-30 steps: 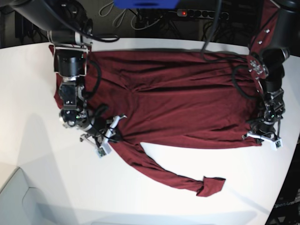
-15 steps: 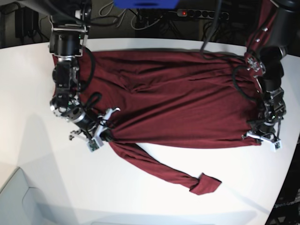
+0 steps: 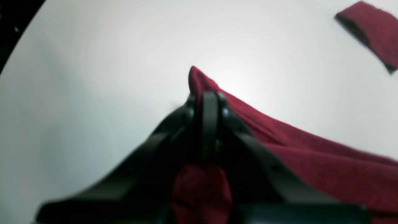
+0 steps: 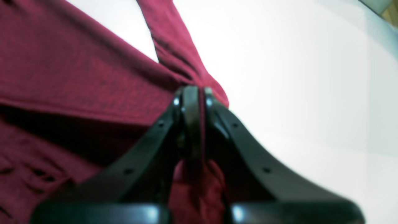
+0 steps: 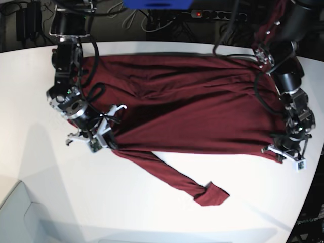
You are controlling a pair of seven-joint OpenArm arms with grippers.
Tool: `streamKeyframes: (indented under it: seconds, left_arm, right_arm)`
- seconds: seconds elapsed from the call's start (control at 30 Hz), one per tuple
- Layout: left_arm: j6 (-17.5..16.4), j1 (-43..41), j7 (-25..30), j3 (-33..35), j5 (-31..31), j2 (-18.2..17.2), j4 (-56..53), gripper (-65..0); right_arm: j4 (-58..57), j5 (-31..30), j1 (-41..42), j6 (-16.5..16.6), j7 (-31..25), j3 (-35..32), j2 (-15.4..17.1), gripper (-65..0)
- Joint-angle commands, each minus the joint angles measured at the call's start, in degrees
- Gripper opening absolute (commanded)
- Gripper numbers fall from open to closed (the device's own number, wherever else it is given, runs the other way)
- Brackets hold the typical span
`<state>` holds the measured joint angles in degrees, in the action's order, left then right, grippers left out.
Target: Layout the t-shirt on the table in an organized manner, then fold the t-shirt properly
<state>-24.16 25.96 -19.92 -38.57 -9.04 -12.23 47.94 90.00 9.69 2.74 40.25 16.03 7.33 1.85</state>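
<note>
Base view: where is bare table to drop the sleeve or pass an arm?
Bare glossy white table lies in front of the dark maroon-red long-sleeved t-shirt and beyond the right gripper. It is crowded behind the shirt and near the left gripper.

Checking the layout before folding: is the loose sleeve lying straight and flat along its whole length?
No: in the base view the t-shirt's sleeve runs diagonally and its cuff end is doubled over on the table.

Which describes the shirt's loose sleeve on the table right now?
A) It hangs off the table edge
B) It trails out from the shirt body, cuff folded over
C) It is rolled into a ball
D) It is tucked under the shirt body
B: the sleeve runs out over the table from the shirt, its cuff doubled over.
</note>
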Motion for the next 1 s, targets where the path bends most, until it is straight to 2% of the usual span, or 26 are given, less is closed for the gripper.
streamKeyframes:
  seconds: [0.0,0.33,0.7,0.87,0.97]
  left_arm:
    - [-0.2,1.1,0.7,0.0,0.6,-0.4,3.3,-64.6]
    - [-0.2,-4.1,-2.7,-0.1,0.6,0.4,13.6,-64.6]
    - [-0.2,-10.5,-2.7,-0.2,0.6,0.7,20.4,-64.6]
    - [-0.2,-12.4,-2.7,-3.6,0.6,2.9,23.7,-64.6]
    - [-0.3,-13.9,-2.7,-5.2,0.6,3.9,25.5,-64.6]
  right_arm:
    - [2.4,-1.1,0.5,-0.2,-1.7,0.1,0.1,-65.0]
    - [10.1,-1.1,-5.7,-0.2,-2.1,0.1,0.1,-65.0]
    - [16.9,-1.2,-14.6,-0.2,-2.2,0.1,0.1,-65.0]
    - [19.2,-6.5,-18.2,-0.2,-2.2,0.1,0.5,-65.0]
    - [19.4,-7.3,-19.7,-0.2,-2.2,0.1,0.6,-65.0]
